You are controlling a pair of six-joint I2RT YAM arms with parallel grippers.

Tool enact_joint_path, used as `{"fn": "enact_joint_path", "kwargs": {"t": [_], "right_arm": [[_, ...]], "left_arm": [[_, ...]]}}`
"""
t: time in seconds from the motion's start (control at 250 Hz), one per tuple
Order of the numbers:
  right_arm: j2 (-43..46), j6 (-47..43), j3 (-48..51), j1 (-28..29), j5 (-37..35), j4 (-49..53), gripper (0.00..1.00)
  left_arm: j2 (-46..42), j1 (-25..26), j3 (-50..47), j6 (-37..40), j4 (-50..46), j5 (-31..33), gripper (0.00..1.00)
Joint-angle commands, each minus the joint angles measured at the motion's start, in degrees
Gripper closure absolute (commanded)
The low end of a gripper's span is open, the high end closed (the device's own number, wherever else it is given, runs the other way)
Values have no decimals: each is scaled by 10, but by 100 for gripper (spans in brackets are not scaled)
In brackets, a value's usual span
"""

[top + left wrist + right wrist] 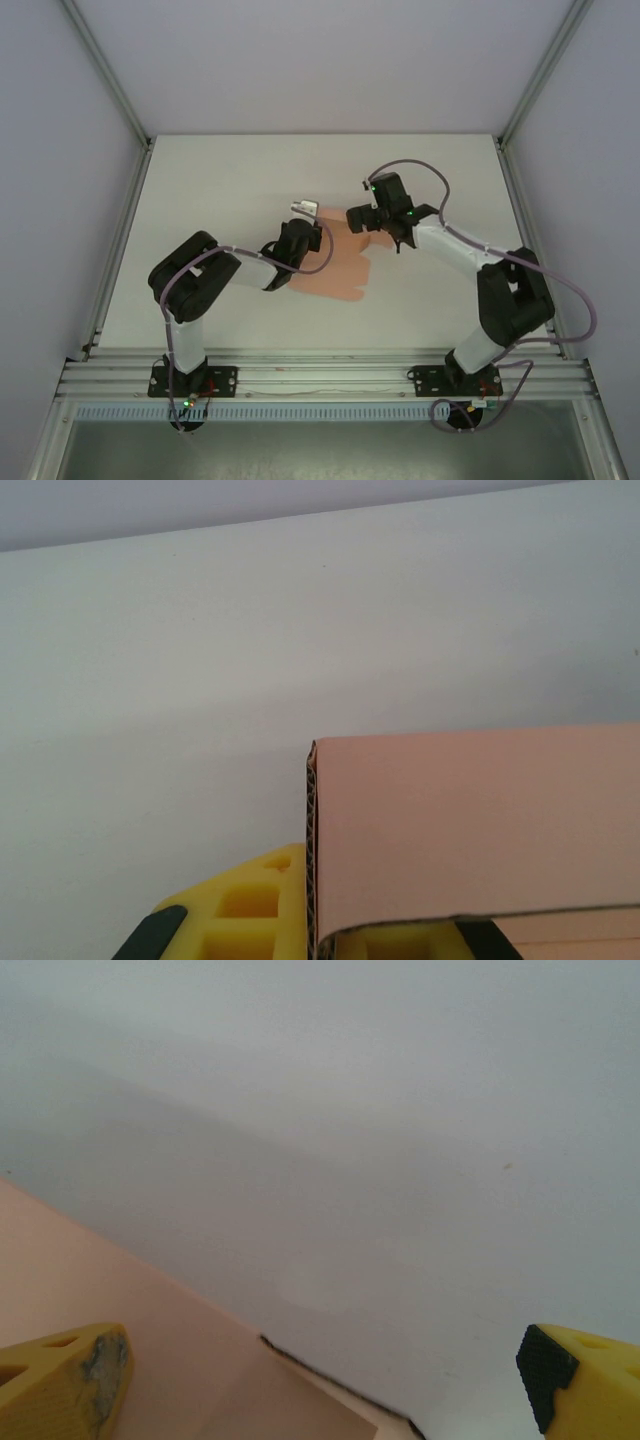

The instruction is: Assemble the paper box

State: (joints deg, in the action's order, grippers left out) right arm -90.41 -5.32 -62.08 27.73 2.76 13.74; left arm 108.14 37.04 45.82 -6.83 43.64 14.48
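You have the salmon-pink thin-card paper box [335,268] lying on the white table top [230,180], about mid-table, between the two arms; the left gripper [298,238] sits over its left edge; the right gripper [368,220] sits over its far right corner, one finger [60,1380] above the box, the other above bare table; a raised flap [470,820] stands right beside the left gripper's fingers [250,910].

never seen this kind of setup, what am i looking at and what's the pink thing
The left arm and right arm are robot arms bolted to a white table. One picture looks down from above; the other two come from wrist cameras, so the yellow fingers are each gripper's own. The pink thing is the paper box, a card only partly folded. The left gripper has a raised flap at its fingers; the right gripper hangs open over the card's edge.
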Motion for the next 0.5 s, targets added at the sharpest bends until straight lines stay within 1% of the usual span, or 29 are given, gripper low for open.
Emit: {"fn": "enact_joint_path", "kwargs": {"t": [0.0,0.068,0.16,0.232,0.34,0.4,0.496], "right_arm": [[63,43,11,-3,-72,30,0],[95,46,23,-14,-91,36,0],[122,47,47,-36,-82,53,0],[125,59,61,-47,-71,77,0],[110,75,75,-49,-31,87,0],[94,80,75,-49,-2,77,0],[62,98,65,-48,17,50,0]], "left_arm": [[8,1,-12,-11,5,9,100],[7,1,-13,-12,5,2,100],[7,1,-14,-14,7,2,100],[7,1,-14,-16,6,4,100],[4,1,-15,-18,6,-1,100],[4,1,-16,-18,8,-3,100],[6,1,-14,-18,6,-4,100]]}}
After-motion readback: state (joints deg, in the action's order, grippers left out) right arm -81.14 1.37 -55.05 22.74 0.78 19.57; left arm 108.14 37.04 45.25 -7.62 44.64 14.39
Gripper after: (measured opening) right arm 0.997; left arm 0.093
